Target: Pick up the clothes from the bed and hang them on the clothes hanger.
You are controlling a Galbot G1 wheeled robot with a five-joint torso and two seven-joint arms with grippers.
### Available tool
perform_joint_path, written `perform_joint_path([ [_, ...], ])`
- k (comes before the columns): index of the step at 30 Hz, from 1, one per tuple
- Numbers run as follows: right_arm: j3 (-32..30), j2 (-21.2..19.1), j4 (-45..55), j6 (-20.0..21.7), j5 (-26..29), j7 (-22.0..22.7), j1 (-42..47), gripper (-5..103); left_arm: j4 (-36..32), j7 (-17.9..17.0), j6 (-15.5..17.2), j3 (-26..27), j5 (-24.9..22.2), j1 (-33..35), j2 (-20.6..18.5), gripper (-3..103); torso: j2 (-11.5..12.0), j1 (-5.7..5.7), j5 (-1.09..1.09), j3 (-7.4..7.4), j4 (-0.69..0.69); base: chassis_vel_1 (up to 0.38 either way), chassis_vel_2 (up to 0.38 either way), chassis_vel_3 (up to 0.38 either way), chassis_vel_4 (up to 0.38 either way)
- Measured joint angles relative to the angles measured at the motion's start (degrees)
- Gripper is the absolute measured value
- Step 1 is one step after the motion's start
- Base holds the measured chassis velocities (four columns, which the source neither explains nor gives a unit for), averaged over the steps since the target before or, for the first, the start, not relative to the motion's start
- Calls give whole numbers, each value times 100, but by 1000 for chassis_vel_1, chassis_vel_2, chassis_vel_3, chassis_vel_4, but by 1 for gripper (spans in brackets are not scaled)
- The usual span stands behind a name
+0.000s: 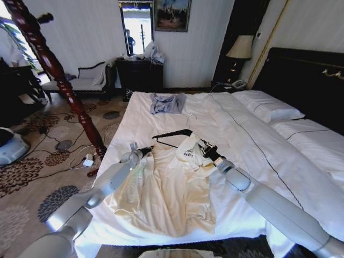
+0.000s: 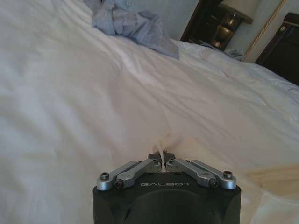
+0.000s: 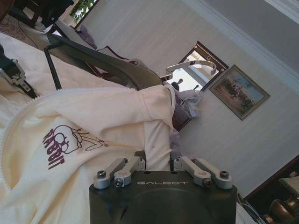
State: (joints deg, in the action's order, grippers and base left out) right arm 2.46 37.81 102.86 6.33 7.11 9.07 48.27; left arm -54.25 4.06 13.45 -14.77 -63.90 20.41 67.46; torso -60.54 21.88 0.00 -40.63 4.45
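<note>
Head view, cream clothes (image 1: 161, 188) spread along the near left edge of the bed (image 1: 252, 145), left gripper (image 1: 137, 150) pinched on their edge, right gripper (image 1: 201, 153) clamped on a lifted fold, dark clothes hanger (image 1: 172, 134) just behind, grey-blue garment (image 1: 166, 102) farther back.

Daylight reflects in the bright, overexposed mirror (image 1: 136, 27) at the upper middle of the head view, and the wide white-sheeted bed (image 1: 161, 115) glares pale beneath it. The frame edges bow, curving the reddish-brown turned wooden post (image 1: 56, 75) at upper left. In the left wrist view the crumpled grey-blue garment (image 2: 131, 23) is soft, out of focus.
</note>
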Motion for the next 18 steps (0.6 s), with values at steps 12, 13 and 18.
perform_joint_path([
  [12,34,-35,-34,-31,-101,-16,39,20,-1161,-165,-10,220,-202,308,-502,0,0,0,0,0,0,0,0,0,0],
  [13,36,-34,-48,-34,-103,-19,38,20,-1374,-211,-10,278,-260,379,-574,0,0,0,0,0,0,0,0,0,0],
  [18,41,-38,-93,-47,-104,-32,27,20,-1724,-272,-16,363,-356,498,-732,0,0,0,0,0,1,0,0,0,0],
])
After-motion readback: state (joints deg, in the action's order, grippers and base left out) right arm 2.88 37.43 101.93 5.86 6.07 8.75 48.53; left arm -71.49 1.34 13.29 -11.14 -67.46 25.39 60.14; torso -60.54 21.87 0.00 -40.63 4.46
